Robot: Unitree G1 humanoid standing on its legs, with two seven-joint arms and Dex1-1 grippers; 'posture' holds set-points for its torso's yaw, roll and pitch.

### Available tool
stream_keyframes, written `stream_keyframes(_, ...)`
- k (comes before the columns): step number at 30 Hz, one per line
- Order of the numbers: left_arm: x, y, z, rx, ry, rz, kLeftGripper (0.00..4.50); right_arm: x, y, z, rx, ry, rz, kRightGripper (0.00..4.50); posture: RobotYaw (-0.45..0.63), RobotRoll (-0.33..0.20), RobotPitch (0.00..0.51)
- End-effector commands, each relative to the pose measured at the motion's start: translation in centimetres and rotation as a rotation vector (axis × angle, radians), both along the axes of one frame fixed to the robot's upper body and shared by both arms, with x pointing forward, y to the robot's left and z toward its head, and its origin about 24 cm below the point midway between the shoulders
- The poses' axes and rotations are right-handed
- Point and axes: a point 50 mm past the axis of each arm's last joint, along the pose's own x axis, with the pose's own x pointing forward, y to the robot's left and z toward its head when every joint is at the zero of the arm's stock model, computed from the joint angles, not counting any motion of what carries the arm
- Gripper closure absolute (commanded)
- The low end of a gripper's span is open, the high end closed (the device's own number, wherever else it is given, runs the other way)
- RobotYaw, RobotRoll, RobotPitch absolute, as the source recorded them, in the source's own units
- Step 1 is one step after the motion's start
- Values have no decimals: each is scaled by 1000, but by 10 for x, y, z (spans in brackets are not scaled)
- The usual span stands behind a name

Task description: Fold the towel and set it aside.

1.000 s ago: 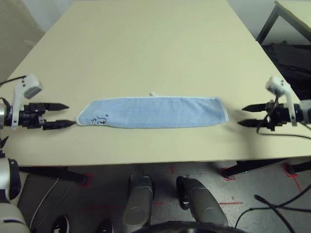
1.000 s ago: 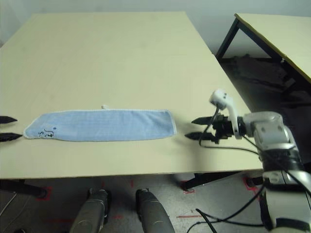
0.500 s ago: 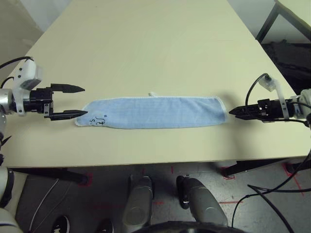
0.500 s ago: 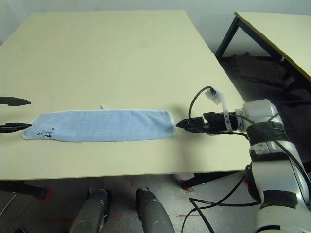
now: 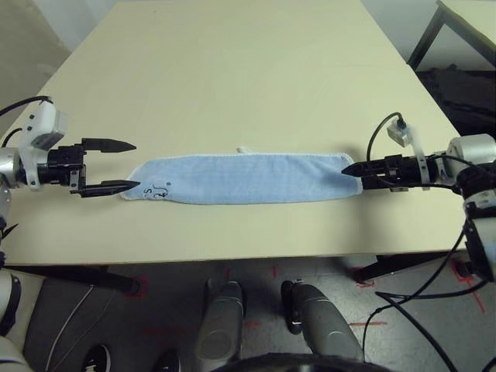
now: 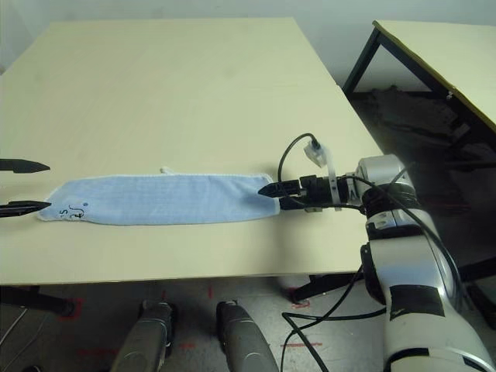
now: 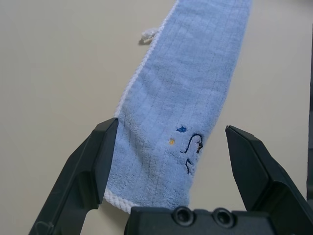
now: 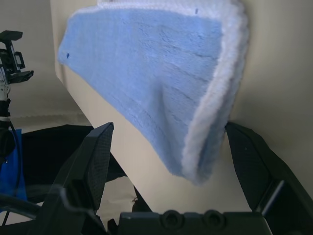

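Since half a second earlier, the right gripper (image 6: 269, 188) had advanced from just off the towel's right end to that end itself, while the left gripper (image 5: 128, 165) had stayed at the opposite end with its fingers spread.

The pale wooden table (image 5: 248, 70) carried the light-blue towel (image 5: 242, 179) near its front edge, folded into a long narrow strip. Its long axis ran left to right across the robot's front, the end with the dark embroidered mark (image 5: 157, 190) pointing toward the robot's left and the plain end toward its right. White stitched edging outlined the strip, and a small white loop (image 5: 244, 149) stuck out from the middle of the far long edge. A second table (image 6: 442, 54) on dark legs stood off to the right, well apart. Nothing lay on the tabletop between either gripper and the towel.

In the left wrist view the left gripper's jaws stood wide apart, one finger (image 7: 93, 171) on each side of the marked end, not pressing the cloth. In the right wrist view the right gripper's two fingers (image 8: 90, 171) also stood apart, flanking the plain end, whose white-edged corner (image 8: 208, 152) was lifted and curled between them.
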Motion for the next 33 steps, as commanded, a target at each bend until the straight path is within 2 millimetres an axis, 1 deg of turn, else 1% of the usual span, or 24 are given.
stream_keyframes(1, -2, 2, 1, 13, 10, 3, 4, 4, 7, -5, 2, -17, -15, 149, 89, 0, 153)
stream_keyframes(3, -1, 1, 0, 12, 10, -2, 0, 7, 9, -4, 13, -34, -30, 542, 89, 0, 153)
stream_keyframes(4, 0, 0, 0, 12, 10, -4, 0, 7, 9, -3, 16, -40, -34, 849, 89, 0, 153)
stream_keyframes(9, 2, -2, 0, 10, 10, -13, 0, 9, 5, -3, -9, -71, -61, 2744, 80, 0, 151)
stream_keyframes(10, 2, -3, 0, 9, 11, -15, 0, 9, 3, -3, -15, -73, -64, 3061, 78, 0, 152)
stream_keyframes(11, 3, -3, 0, 9, 12, -16, 0, 8, 1, -2, -25, -75, -65, 3343, 74, 0, 153)
stream_keyframes(12, 3, -3, -1, 8, 14, -17, 0, 7, -1, -2, -38, -77, -60, 3784, 74, 0, 153)
stream_keyframes(14, 3, -4, -2, 8, 18, -19, 0, 4, -8, -1, -90, -81, -32, 4485, 74, 0, 153)
stream_keyframes(16, 3, -4, -3, 8, 20, -20, 0, 1, -13, 1, -123, -83, -14, 4485, 74, 0, 153)
stream_keyframes(23, 5, -6, -4, 2, 22, -24, 0, -4, -41, 19, -228, -120, -29, 4485, 68, 0, 153)
stream_keyframes(27, 5, -6, -6, -1, 23, -21, 0, -6, -48, 27, -271, -135, -22, 4485, 59, 0, 155)
stream_keyframes(29, 6, -6, -6, -2, 24, -20, 0, -4, -47, 34, -315, -154, 2, 4485, 60, 0, 157)
stream_keyframes(31, 6, -6, -7, -2, 26, -19, 0, -3, -39, 43, -369, -165, 38, 4485, 58, 0, 158)
stream_keyframes(33, 7, -6, -8, 0, 29, -17, 0, -1, -23, 57, -394, -185, 74, 4485, 58, 0, 158)
